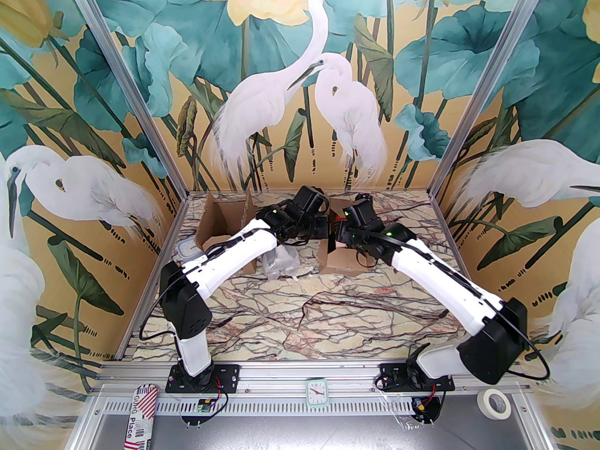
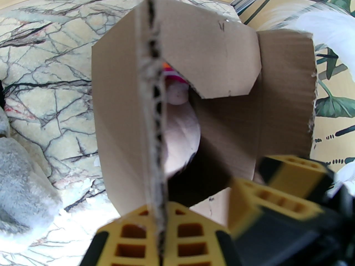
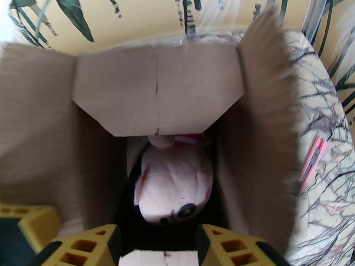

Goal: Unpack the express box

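Note:
The express box (image 1: 344, 260) is a small brown carton, open on the marble table, with both arms meeting over it. My left gripper (image 2: 159, 212) is shut on the edge of one raised cardboard flap (image 2: 151, 98), and shows as yellow fingers (image 3: 27, 217) in the right wrist view. My right gripper (image 3: 158, 231) hangs over the box mouth with its jaws apart and the near flap below them. Inside the box (image 3: 188, 79) lies a plush toy (image 3: 172, 181) with a pink face, black hair and a round eye. A far flap partly covers it.
A second open carton (image 1: 220, 228) stands at the back left, with a small white container (image 1: 187, 250) beside it. A grey plush toy lies between the cartons. A pink utility knife (image 3: 316, 159) rests on the table right of the box.

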Available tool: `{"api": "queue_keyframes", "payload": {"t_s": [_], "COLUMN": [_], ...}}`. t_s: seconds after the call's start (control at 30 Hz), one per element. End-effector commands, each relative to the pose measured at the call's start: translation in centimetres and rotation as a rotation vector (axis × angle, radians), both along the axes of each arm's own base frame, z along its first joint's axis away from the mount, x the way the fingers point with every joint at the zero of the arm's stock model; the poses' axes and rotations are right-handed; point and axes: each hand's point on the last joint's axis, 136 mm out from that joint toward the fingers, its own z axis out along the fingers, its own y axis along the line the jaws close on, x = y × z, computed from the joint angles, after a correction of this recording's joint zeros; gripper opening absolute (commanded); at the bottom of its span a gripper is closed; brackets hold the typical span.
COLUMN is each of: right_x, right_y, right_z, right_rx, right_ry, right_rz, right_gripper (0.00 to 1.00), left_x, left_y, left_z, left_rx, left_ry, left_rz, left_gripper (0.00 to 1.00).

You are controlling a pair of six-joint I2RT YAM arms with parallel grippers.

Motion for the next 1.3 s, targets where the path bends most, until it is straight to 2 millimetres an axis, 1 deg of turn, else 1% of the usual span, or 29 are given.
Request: {"api": "queue_keyframes", "payload": {"t_s": [0.0, 0.17, 0.27, 0.37, 0.53, 0.63, 0.67, 0.73, 0.83, 0.87, 0.9, 0.97, 1.1, 1.27], "right_x": [1.3, 2.7, 3.5, 4.1, 4.9, 5.1, 5.2, 5.3, 5.4, 5.4, 5.3, 5.0, 3.4, 1.4], "right_y": [0.3, 0.2, 0.0, 0.3, 1.8, 2.2, 2.3, 2.5, 2.7, 2.7, 2.6, 2.6, 2.9, 3.7], "right_z": [-1.4, -3.6, -5.2, -7.1, -9.0, -9.9, -9.9, -9.8, -8.6, -7.8, -6.9, -5.0, -0.7, 3.0], "right_rx": [0.037, 0.029, 0.027, 0.064, 0.092, 0.086, 0.088, 0.094, 0.097, 0.099, 0.102, 0.121, 0.180, 0.229], "right_ry": [0.004, 0.052, 0.083, 0.128, 0.178, 0.201, 0.196, 0.187, 0.155, 0.136, 0.112, 0.060, -0.048, -0.123], "right_rz": [-0.041, -0.045, -0.050, -0.038, 0.035, 0.056, 0.064, 0.076, 0.107, 0.116, 0.119, 0.135, 0.166, 0.210], "right_gripper": [0.56, 0.63, 0.63, 0.62, 0.59, 0.51, 0.46, 0.31, 0.10, 0.04, 0.00, 0.00, 0.00, 0.00], "left_x": [0.0, -0.1, 0.0, 0.0, 0.1, 0.2, 0.2, 0.2, 0.3, 0.3, 0.4, 0.5, 0.8, 0.9], "left_y": [-0.4, -0.4, -0.5, -0.7, -0.9, -1.1, -1.0, -1.0, -0.6, -0.4, -0.2, 0.3, 1.1, 1.5], "left_z": [2.9, 2.6, 2.4, 2.0, 1.5, 1.2, 1.2, 1.2, 1.0, 0.8, 0.5, 0.2, -0.4, -0.5], "left_rx": [-0.050, -0.040, -0.036, -0.031, -0.020, -0.014, -0.013, -0.011, 0.003, 0.010, 0.020, 0.026, -0.010, -0.007], "left_ry": [-0.087, -0.088, -0.092, -0.087, -0.081, -0.077, -0.075, -0.077, -0.072, -0.068, -0.065, -0.051, 0.018, 0.032], "left_rz": [-0.015, -0.021, -0.026, -0.035, -0.047, -0.052, -0.050, -0.048, -0.034, -0.028, -0.021, -0.004, 0.030, 0.042], "left_gripper": [0.00, 0.00, 0.00, 0.00, 0.00, 0.00, 0.00, 0.00, 0.00, 0.00, 0.00, 0.00, 0.00, 0.00]}}
